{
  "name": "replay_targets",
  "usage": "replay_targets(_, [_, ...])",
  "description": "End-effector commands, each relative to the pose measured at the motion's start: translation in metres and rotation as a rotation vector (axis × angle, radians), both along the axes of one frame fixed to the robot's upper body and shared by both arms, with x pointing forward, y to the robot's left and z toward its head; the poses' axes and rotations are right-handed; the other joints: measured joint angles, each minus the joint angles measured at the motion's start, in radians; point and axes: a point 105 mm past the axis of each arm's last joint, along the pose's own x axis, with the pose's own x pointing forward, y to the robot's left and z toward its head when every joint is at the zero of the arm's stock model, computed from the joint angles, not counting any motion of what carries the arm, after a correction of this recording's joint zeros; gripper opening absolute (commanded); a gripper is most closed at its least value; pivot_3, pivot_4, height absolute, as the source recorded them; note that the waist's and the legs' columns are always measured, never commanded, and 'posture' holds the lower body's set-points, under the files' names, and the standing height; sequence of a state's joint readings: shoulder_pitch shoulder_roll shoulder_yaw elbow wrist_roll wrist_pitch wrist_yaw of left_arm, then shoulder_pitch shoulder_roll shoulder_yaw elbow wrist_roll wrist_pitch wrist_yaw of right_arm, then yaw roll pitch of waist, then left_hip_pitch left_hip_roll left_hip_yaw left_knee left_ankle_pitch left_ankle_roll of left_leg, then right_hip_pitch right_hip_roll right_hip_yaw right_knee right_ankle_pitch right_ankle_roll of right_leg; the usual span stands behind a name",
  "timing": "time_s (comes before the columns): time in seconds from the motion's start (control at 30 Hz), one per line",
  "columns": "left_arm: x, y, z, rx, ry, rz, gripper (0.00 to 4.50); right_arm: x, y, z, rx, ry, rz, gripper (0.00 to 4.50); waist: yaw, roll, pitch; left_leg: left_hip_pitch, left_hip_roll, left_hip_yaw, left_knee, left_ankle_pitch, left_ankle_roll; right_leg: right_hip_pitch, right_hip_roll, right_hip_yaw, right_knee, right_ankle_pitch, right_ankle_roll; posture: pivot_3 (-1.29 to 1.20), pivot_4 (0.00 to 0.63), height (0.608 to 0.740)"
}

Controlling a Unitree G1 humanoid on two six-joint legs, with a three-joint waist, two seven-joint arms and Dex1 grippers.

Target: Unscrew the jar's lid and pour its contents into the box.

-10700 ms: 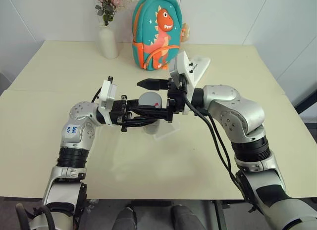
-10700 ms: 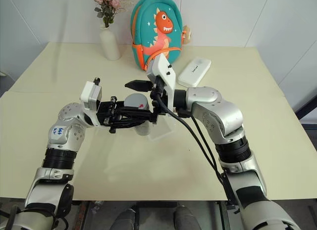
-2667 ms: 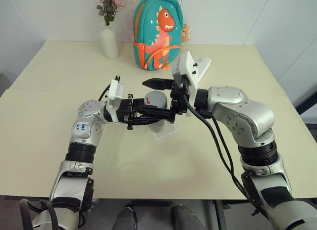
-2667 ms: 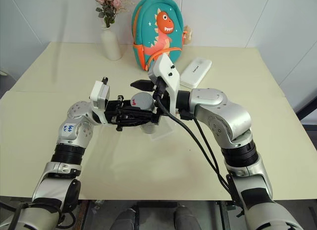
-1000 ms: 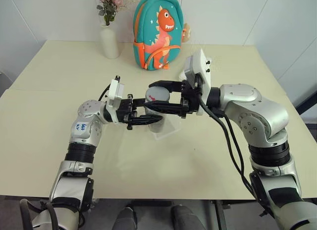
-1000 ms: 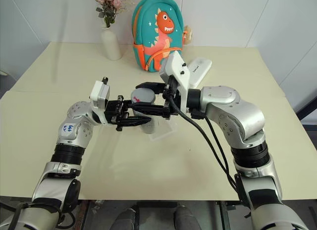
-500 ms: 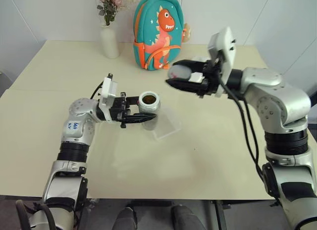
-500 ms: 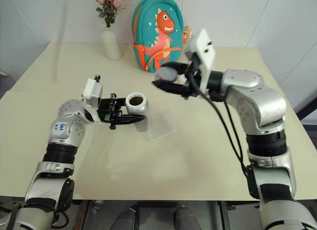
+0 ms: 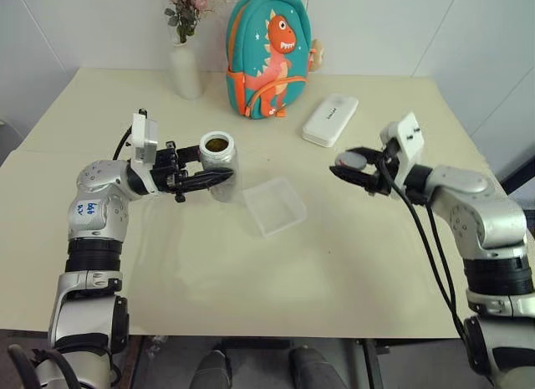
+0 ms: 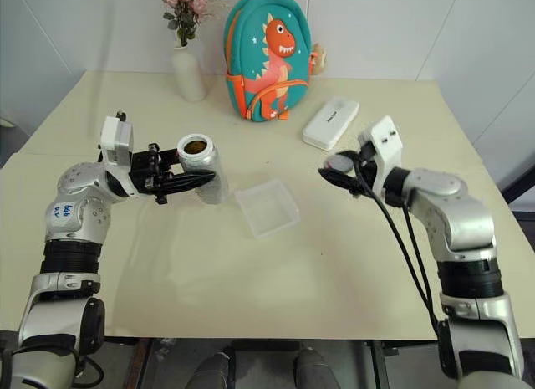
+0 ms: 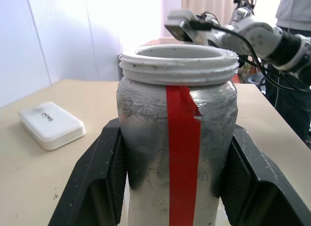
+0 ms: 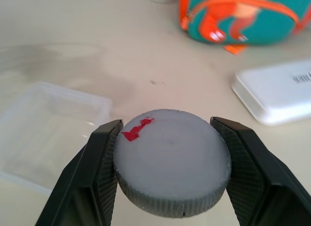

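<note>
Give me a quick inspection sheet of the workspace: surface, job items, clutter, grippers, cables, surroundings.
Surface: cream table.
Job's things: jar open and upright; lid off; box lies on the table between the arms.
Clutter: white case, dinosaur backpack, flower vase.
Grippers: left gripper shut on the jar; right gripper shut on the lid.
Cables: black cables along the right arm.
Surroundings: white walls; a person stands beside the table.

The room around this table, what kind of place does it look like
Probably a lab or office staged like a home: a plain cream table against bare white walls, with a dinosaur backpack and a flower vase set on it as props.
</note>
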State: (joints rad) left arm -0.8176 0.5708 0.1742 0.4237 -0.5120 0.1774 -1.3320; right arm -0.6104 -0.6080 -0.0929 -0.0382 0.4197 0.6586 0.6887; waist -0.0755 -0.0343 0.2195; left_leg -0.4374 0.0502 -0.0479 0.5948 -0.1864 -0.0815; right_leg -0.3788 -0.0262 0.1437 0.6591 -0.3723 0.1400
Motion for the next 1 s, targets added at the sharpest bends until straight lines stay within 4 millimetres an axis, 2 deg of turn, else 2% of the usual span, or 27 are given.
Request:
replay_targets(0.03, [0.002, 0.011, 0.019, -0.038, -0.021, 0.022, 2.18, -0.004, -0.018, -0.009, 0.071, -0.046, -0.125, 2.54, 0.001, 0.0, 0.0, 0.0, 0.0, 0.0, 0.0, 0.0, 0.0, 0.0, 0.0, 0.0, 0.0, 0.0, 0.0, 0.0, 0.15, 0.74])
replay_targets(0.07, [0.003, 0.012, 0.02, -0.036, -0.016, 0.027, 2.18, -0.005, -0.023, -0.019, 0.078, -0.034, -0.159, 2.54, 0.0, 0.0, 0.0, 0.0, 0.0, 0.0, 0.0, 0.0, 0.0, 0.0, 0.0, 0.0, 0.0, 0.0, 0.0, 0.0, 0.15, 0.74])
replay_targets(0.17, [0.005, 0.015, 0.02, -0.026, -0.011, 0.03, 2.18, -0.008, -0.029, -0.033, 0.091, -0.026, -0.197, 2.54, -0.003, 0.0, 0.0, 0.0, 0.0, 0.0, 0.0, 0.0, 0.0, 0.0, 0.0, 0.0, 0.001, 0.0, 0.0, 0.0, 0.15, 0.74])
replay_targets(0.23, [0.009, 0.016, 0.02, -0.01, -0.009, 0.035, 2.18, -0.012, -0.037, -0.059, 0.108, 0.022, -0.257, 2.54, -0.001, 0.0, 0.0, 0.001, 0.0, 0.0, 0.0, 0.001, 0.0, 0.001, 0.0, 0.0, 0.001, 0.0, 0.0, 0.0, 0.15, 0.74])
replay_targets(0.3, [0.012, 0.017, 0.021, 0.0, -0.007, 0.036, 2.18, -0.014, -0.044, -0.075, 0.123, 0.048, -0.305, 2.54, 0.001, 0.0, 0.0, 0.002, 0.0, 0.0, 0.0, 0.001, 0.0, 0.001, 0.001, 0.0, 0.001, 0.0, 0.0, 0.0, 0.15, 0.74])
replay_targets(0.53, [0.018, 0.011, 0.027, 0.029, -0.005, -0.006, 2.18, -0.016, -0.053, -0.093, 0.131, 0.028, -0.378, 2.54, -0.001, 0.0, 0.0, 0.002, -0.001, 0.0, 0.0, 0.001, 0.0, 0.002, 0.0, 0.0, 0.001, 0.0, 0.001, 0.0, 0.15, 0.74])
replay_targets(0.57, [0.018, 0.01, 0.027, 0.035, -0.004, -0.012, 2.18, -0.017, -0.054, -0.094, 0.126, 0.018, -0.381, 2.54, 0.0, 0.0, 0.0, 0.002, -0.001, 0.0, 0.0, 0.001, 0.0, 0.002, 0.0, 0.0, 0.001, 0.0, 0.001, 0.0, 0.15, 0.74])
replay_targets(0.77, [0.023, 0.007, 0.034, 0.065, -0.035, -0.022, 2.18, -0.019, -0.053, -0.086, 0.109, -0.026, -0.365, 4.46, -0.001, 0.0, 0.0, 0.002, -0.001, 0.0, 0.0, 0.001, 0.0, 0.002, 0.0, 0.0, 0.001, 0.0, 0.001, 0.0, 0.15, 0.74])
replay_targets(0.87, [0.025, 0.005, 0.037, 0.08, -0.066, -0.021, 2.18, -0.021, -0.052, -0.078, 0.103, -0.055, -0.347, 4.46, 0.0, 0.0, 0.0, 0.002, -0.001, 0.0, 0.0, 0.001, 0.0, 0.002, 0.0, 0.0, 0.001, 0.0, 0.001, 0.0, 0.15, 0.74])
replay_targets(1.0, [0.029, -0.002, 0.043, 0.114, -0.136, -0.018, 2.18, -0.033, -0.046, -0.055, 0.081, -0.145, -0.249, 4.46, 0.004, 0.0, 0.0, 0.002, -0.001, 0.0, 0.0, 0.001, 0.0, 0.001, 0.0, 0.0, 0.001, 0.0, 0.001, 0.0, 0.15, 0.74])
